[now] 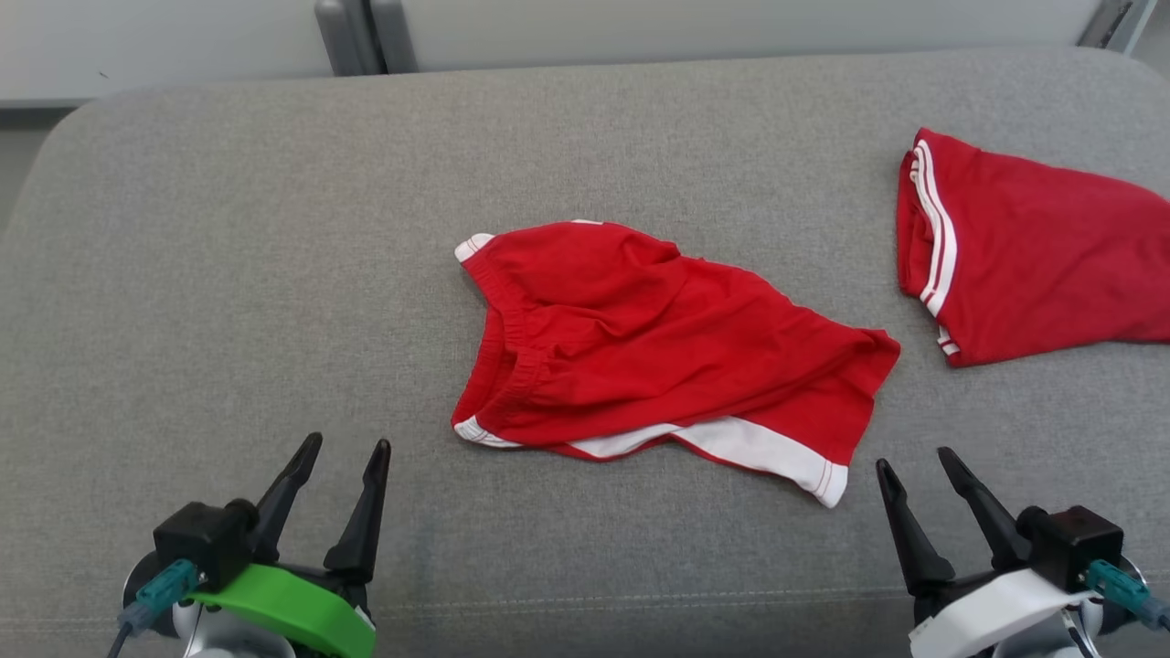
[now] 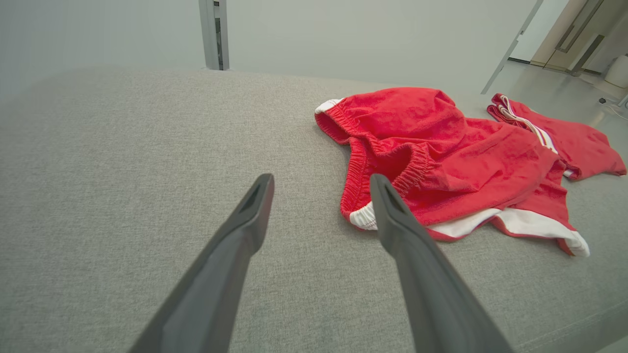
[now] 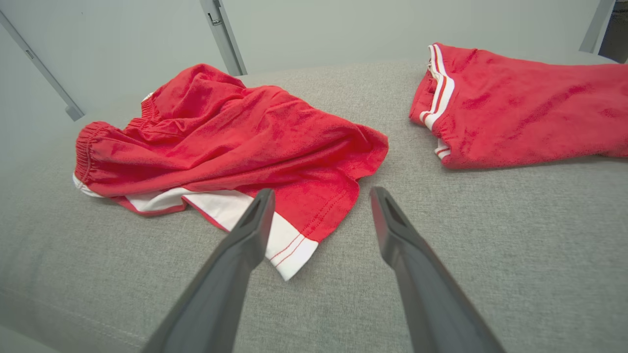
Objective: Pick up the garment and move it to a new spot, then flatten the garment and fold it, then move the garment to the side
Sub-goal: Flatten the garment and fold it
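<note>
The garment [image 1: 658, 347] is a pair of red shorts with white trim, lying rumpled in the middle of the grey cushion [image 1: 228, 274]. The left wrist view has the garment [image 2: 451, 157] to the right of my fingers, and in the right wrist view the garment [image 3: 235, 142] lies ahead and to the left. My left gripper [image 1: 347, 448] hovers open near the front edge, left of the shorts. On the other side my right gripper [image 1: 914, 461] is open too, just off the white hem corner. Neither touches the cloth.
A second red garment [image 1: 1033, 247] with white stripes lies folded at the cushion's right end; the right wrist view has this second garment [image 3: 525, 113] at upper right. Grey wall panels and a post [image 1: 361, 37] stand behind the cushion. Bare grey cushion spreads to the left.
</note>
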### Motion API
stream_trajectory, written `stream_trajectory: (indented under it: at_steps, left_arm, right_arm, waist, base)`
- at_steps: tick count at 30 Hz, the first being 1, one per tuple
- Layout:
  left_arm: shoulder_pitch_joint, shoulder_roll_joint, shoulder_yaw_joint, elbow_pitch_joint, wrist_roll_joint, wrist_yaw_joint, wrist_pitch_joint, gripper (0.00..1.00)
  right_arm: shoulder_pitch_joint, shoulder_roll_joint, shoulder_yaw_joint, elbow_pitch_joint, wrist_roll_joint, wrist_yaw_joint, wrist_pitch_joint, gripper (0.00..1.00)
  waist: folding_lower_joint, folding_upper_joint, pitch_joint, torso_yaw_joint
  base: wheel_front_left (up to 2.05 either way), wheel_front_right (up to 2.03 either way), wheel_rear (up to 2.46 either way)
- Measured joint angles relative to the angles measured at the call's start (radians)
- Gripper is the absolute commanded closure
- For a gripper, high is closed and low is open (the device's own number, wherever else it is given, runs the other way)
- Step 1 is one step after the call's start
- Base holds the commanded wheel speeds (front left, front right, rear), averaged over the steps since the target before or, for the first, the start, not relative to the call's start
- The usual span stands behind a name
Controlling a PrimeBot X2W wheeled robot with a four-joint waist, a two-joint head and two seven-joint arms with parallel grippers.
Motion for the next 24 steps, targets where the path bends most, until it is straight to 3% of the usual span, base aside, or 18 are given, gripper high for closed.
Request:
stream_trajectory:
  at_steps: [13, 24]
  left_arm:
    - [-0.134, -0.042, -0.048, 0.075, 0.016, -0.064, 0.018, 0.00]
    - [-0.164, -0.062, -0.056, 0.151, 0.015, -0.086, 0.018, 0.00]
  right_arm:
    - [-0.099, 0.053, 0.071, 0.140, -0.012, 0.012, 0.021, 0.00]
    - [-0.146, 0.091, 0.091, 0.228, -0.013, 0.013, 0.016, 0.00]
  waist:
    - [0.0001, 0.0000, 0.119, -0.033]
    - [0.0000, 0.0000, 0.144, -0.054]
  base:
    - [0.00, 0.00, 0.00]
    - [0.00, 0.00, 0.00]
